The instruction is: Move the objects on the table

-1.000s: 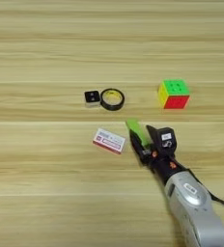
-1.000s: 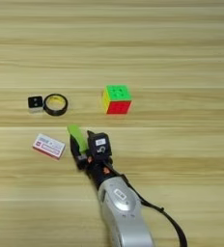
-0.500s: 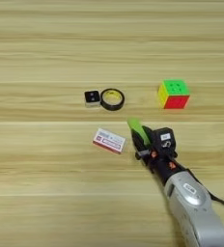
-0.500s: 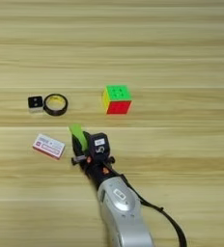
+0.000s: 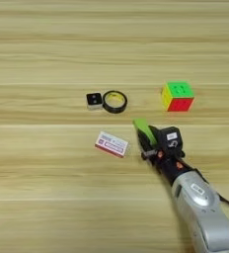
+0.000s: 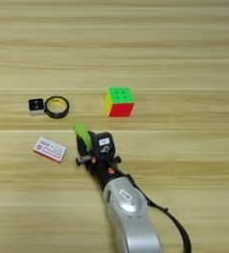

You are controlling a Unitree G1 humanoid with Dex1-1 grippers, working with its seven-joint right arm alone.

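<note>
My right gripper is in the middle of the table, nearly shut and empty, its flat bright green finger sticking out up and to the left. The same finger and gripper show in the right eye view. The green, yellow and red puzzle cube stands behind and to the right of the gripper. The white-and-red box lies just left of it. Farther back left are the black ring and the small white-and-black block.
My silver forearm comes in from the bottom right, with a black cable along its right side. Bare wood spreads on all sides of the small cluster of things.
The green finger and the gripper have shifted slightly right and away from me together. The cube, ring, block and box have not moved.
</note>
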